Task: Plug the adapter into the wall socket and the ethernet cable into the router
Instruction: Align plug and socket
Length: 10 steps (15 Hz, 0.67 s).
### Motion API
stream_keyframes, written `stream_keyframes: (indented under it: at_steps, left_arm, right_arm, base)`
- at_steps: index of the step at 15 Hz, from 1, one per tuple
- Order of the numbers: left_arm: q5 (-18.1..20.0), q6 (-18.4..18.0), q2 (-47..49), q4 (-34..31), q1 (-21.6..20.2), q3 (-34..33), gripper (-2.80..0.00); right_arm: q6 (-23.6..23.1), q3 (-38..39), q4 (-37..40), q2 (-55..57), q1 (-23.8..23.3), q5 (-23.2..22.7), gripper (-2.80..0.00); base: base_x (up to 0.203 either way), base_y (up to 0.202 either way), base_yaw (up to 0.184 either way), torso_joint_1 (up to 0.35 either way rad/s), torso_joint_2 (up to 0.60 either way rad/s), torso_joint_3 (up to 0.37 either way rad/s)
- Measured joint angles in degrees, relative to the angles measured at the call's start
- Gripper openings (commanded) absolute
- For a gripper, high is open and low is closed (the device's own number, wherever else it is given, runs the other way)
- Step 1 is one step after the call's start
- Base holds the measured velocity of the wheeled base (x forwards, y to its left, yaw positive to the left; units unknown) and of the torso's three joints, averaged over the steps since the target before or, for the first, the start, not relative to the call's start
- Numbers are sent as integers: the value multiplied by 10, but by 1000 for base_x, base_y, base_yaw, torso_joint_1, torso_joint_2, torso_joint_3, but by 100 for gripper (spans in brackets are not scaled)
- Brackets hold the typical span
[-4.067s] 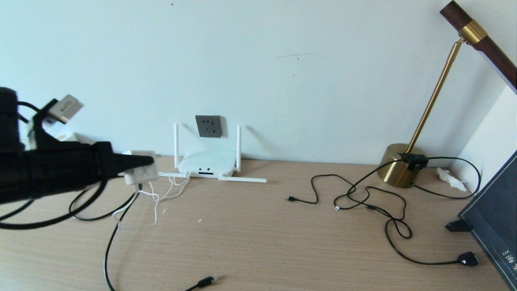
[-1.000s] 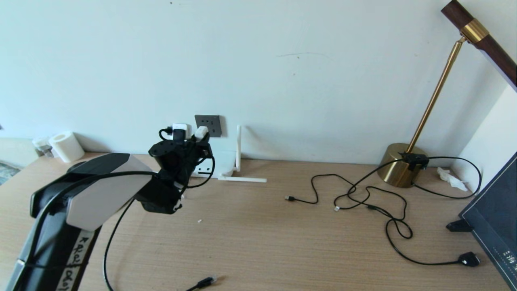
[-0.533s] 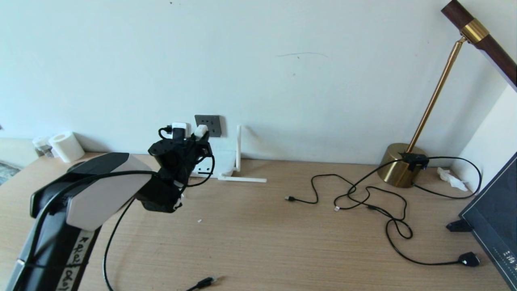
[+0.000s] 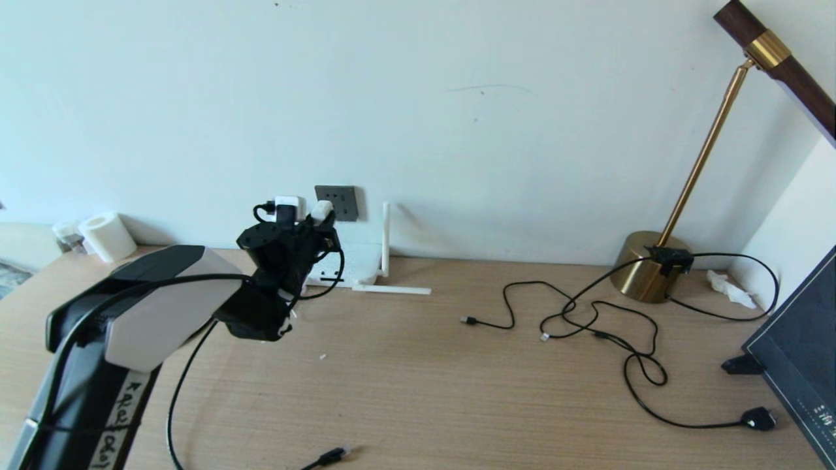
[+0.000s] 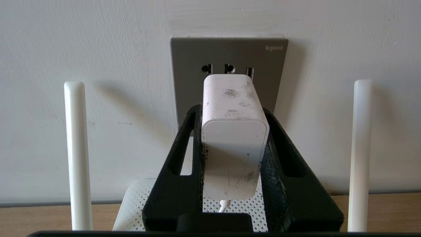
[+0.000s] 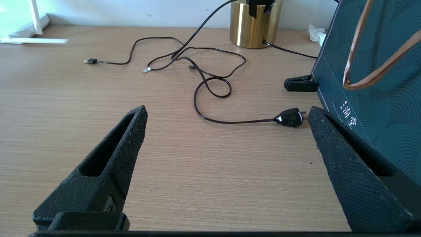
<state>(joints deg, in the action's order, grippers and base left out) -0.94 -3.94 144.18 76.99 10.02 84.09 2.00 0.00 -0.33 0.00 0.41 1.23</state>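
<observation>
Left claw (image 5: 235, 131): I have it pinching the adapter (image 5: 234, 138) by its two sides, black fingers (image 5: 184, 154) pressed flat against the white body; held up at the wall, right in front of the wall socket (image 5: 227, 56).
Adapter: white block, scuffed, far end at the lower part of the dark grey plate; can't tell from the left wrist view if the pins are seated or just touching. Thin white cord (image 5: 224, 204) comes out of its near end.
Wall socket: on the wall just above the surface (image 4: 457, 378), upper row of holes visible above the adapter; in the head view (image 4: 339, 202) my claw covers its left part.
Router (image 5: 131, 210): flat white perforated box directly below the socket, against the wall; upright antennas (image 5: 77, 154) either side of the claw, one antenna lying flat on the surface (image 4: 392, 289).
Ethernet cable (image 4: 330, 455): black plug lies loose on the surface near the front edge, well apart from the router, cable running off left.
Right claw (image 6: 227, 138): spread wide, holding nothing, low over the right part of the surface, near a black power plug (image 6: 289, 117) and a dark teal bag (image 6: 371, 85).
Other: brass lamp base (image 4: 643, 267), thin black USB cables (image 4: 588, 320), paper roll (image 4: 108, 236) far left.
</observation>
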Motion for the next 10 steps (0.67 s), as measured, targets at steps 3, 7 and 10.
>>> stream_keyframes:
  at_steps: [3, 7, 10]
  left_arm:
    - [0, 0, 1, -14, 0, 14, -280]
    - [0, 0, 3, -21, 0, 22, -280]
    - [0, 0, 8, -28, -1, 32, -280]
  right_arm:
    - [0, 0, 0, 0, 0, 0, 0]
    - [0, 0, 0, 0, 0, 0, 0]
    - [0, 0, 0, 0, 0, 0, 0]
  base:
    - [0, 0, 0, 0, 0, 0]
    - [0, 0, 0, 0, 0, 0]
    - [0, 0, 0, 0, 0, 0]
